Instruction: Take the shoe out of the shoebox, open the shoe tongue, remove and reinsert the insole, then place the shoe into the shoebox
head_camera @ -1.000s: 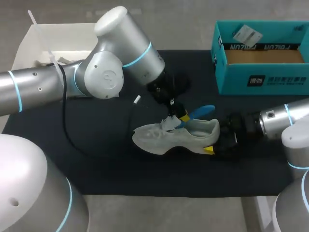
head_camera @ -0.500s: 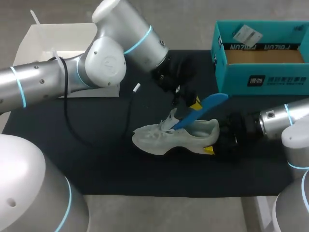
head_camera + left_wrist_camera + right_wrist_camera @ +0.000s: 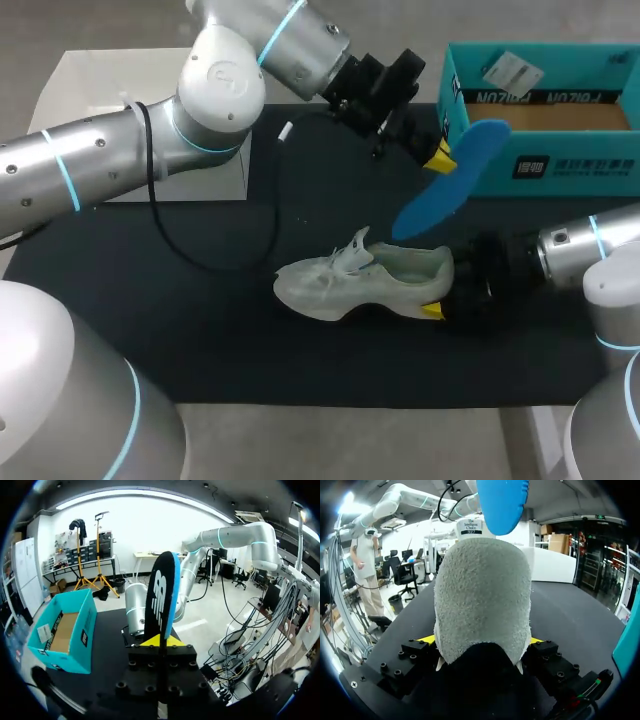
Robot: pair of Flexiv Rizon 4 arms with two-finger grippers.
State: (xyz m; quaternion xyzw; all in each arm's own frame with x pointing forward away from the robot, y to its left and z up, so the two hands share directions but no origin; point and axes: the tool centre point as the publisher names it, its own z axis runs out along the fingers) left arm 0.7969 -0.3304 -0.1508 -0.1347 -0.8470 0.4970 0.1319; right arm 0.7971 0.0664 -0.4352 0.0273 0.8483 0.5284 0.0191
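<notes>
Two pincers each have something in their grip. The left pincer (image 3: 437,157) hangs above the shoe (image 3: 360,285), toward its heel end, gripping the insole (image 3: 450,180) by its side edge. The insole is a long, rounded foam blade, blue on top (black underneath, with a blue edge, in the left wrist view). It slants down toward the shoe's opening, and its lower end appears clear of the collar. The shoe is pale grey mesh with a thick, wavy sole. It rests on the dark desk (image 3: 200,330) with its tongue standing up. The right pincer (image 3: 437,310) grips the shoe's heel, one yellow tip on each side of the fuzzy grey collar. Beyond the heel, well apart from the shoe, stands the open teal cardboard shoebox (image 3: 540,150) with a white card (image 3: 512,70) inside. Beyond the toe, farther off, sits a white box (image 3: 100,90).
</notes>
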